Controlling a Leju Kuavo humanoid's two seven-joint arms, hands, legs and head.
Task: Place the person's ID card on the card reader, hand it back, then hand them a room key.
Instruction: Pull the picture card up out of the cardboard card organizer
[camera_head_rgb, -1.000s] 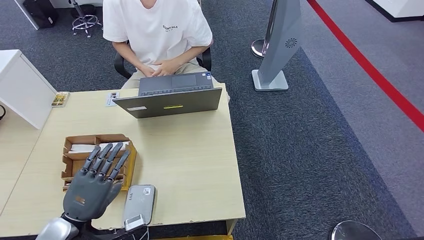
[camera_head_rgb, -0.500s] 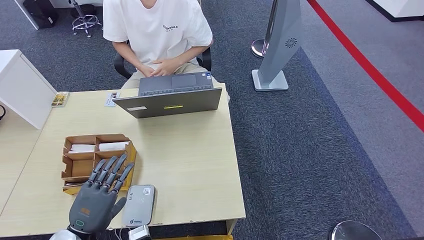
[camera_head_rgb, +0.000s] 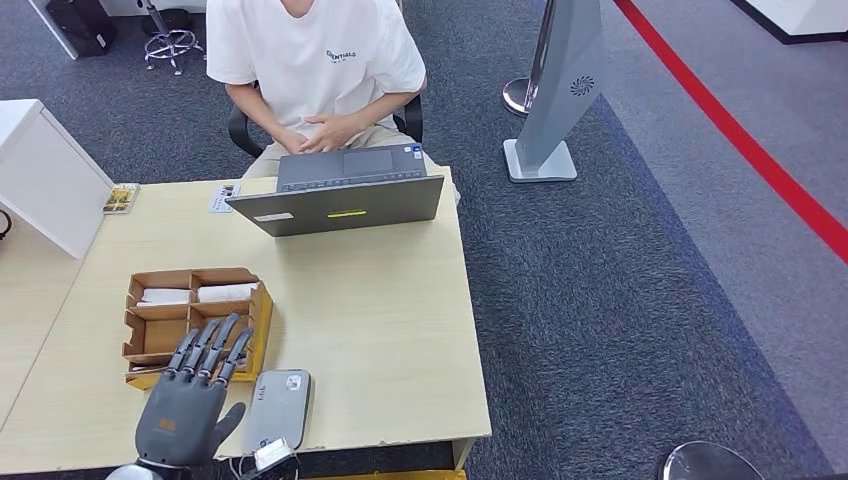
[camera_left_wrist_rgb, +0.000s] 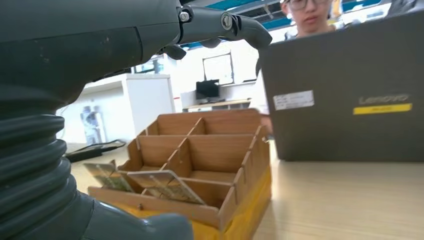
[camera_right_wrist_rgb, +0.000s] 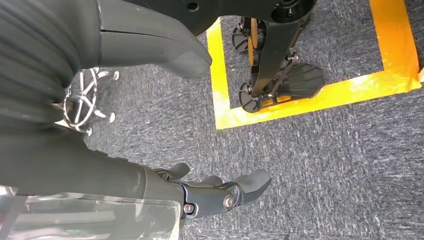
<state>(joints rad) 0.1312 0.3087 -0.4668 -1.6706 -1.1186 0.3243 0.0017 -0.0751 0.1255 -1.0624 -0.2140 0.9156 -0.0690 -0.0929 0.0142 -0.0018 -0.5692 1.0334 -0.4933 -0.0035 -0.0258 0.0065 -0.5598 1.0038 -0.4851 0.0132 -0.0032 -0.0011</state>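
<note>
The grey rounded-rectangle card reader (camera_head_rgb: 277, 408) sits flat near the front edge of the light wooden surface (camera_head_rgb: 380, 330), long axis running front to back, slightly tilted, with a small white label at its far end. Just beside it on the left is the brown cardboard compartment tray (camera_head_rgb: 195, 318), patterned cards (camera_left_wrist_rgb: 165, 186) leaning in its near slots and white cards in the far ones. The left hand (camera_head_rgb: 188, 410) hovers flat over the tray's near corner, fingers (camera_head_rgb: 212, 348) straight and released, holding nothing. The right hand (camera_right_wrist_rgb: 150, 165) hangs over the carpet, fingers loosely spread, empty. A person in a white T-shirt (camera_head_rgb: 315, 70) sits behind a grey open laptop (camera_head_rgb: 340, 195).
</note>
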